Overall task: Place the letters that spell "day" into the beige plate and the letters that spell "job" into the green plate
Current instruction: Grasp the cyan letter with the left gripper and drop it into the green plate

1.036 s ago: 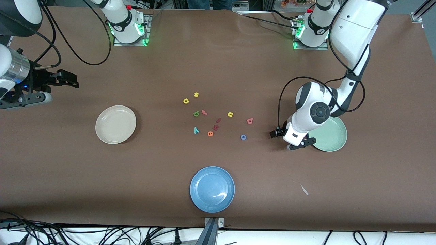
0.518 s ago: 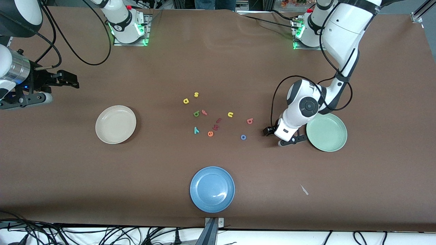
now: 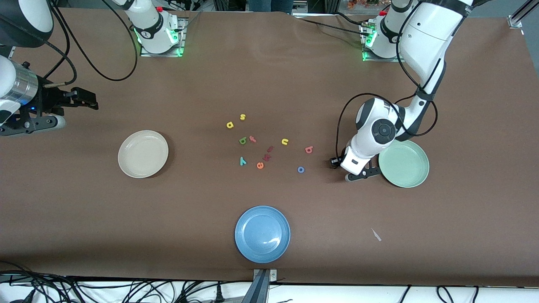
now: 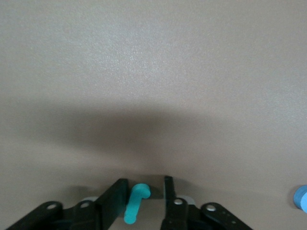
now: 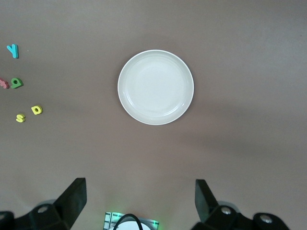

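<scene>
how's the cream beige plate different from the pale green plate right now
The round cream-beige plate lies toward the right arm's end of the table; the round pale mint-green plate lies toward the left arm's end. The beige plate has no gripper near it; the left gripper is low beside the green plate, with a small teal letter between its fingers. Both are shallow, rimmed, empty and look the same size.

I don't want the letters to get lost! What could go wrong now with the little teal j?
The teal j sits right at the tip of the left pincer, low over the table beside the green plate; it might slip out when lifted. The plate's rim is close to that arm, so a swing could bump it. The right pincer waits open at the right arm's end of the table.
</scene>
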`<state>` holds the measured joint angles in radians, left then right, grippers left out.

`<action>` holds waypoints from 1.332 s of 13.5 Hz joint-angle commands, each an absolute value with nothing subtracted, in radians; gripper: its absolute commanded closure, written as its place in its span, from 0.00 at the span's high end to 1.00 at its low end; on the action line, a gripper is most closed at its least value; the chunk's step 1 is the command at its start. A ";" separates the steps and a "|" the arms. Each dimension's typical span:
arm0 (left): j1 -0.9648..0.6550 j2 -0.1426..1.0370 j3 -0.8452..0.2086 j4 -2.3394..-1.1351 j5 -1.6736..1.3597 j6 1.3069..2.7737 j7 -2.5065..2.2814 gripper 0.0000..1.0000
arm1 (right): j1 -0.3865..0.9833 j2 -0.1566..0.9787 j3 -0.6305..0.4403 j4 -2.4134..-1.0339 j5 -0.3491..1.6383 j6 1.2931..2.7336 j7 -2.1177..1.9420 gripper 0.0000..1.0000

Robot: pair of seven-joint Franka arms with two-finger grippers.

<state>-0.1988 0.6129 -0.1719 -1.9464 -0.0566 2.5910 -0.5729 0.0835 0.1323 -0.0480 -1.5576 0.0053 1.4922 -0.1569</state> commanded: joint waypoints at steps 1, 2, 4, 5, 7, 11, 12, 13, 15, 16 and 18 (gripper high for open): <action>-0.196 0.601 -0.169 -1.962 -0.041 2.594 -0.561 0.08 | 0.086 0.135 -0.049 -1.551 0.026 1.497 -0.146 1.00; -0.196 0.601 -0.169 -1.960 -0.041 2.594 -0.563 0.00 | 0.086 0.135 -0.049 -1.551 0.026 1.497 -0.146 1.00; -0.195 0.600 -0.167 -1.956 -0.041 2.594 -0.563 0.00 | 0.086 0.135 -0.049 -1.551 0.026 1.497 -0.144 1.00; -0.193 0.600 -0.167 -1.936 -0.041 2.588 -0.564 0.00 | 0.086 0.135 -0.049 -1.551 0.026 1.497 -0.146 1.00; -0.184 0.571 -0.166 -1.899 -0.041 2.515 -0.565 0.00 | 0.086 0.137 -0.049 -1.551 0.026 1.497 -0.144 1.00; -0.089 0.534 -0.166 -1.757 -0.041 2.240 -0.455 0.00 | 0.097 0.137 -0.049 -1.551 0.026 1.500 -0.144 1.00; -0.056 0.532 -0.163 -1.747 -0.041 2.179 -0.372 0.00 | 0.097 0.137 -0.049 -1.551 0.026 1.500 -0.144 1.00; -0.017 0.528 -0.158 -1.747 -0.040 2.128 -0.257 0.00 | 0.097 0.137 -0.049 -1.551 0.026 1.500 -0.144 1.00; 0.087 0.528 -0.160 -1.752 -0.028 2.112 -0.079 0.00 | 0.097 0.137 -0.049 -1.551 0.026 1.500 -0.144 1.00; 0.107 0.540 -0.160 -1.759 -0.028 2.112 -0.027 0.00 | 0.097 0.138 -0.049 -1.551 0.026 1.503 -0.144 1.00; 0.124 0.564 -0.156 -1.766 -0.026 2.112 -0.012 0.00 | 0.103 0.138 -0.048 -1.551 0.026 1.503 -0.144 1.00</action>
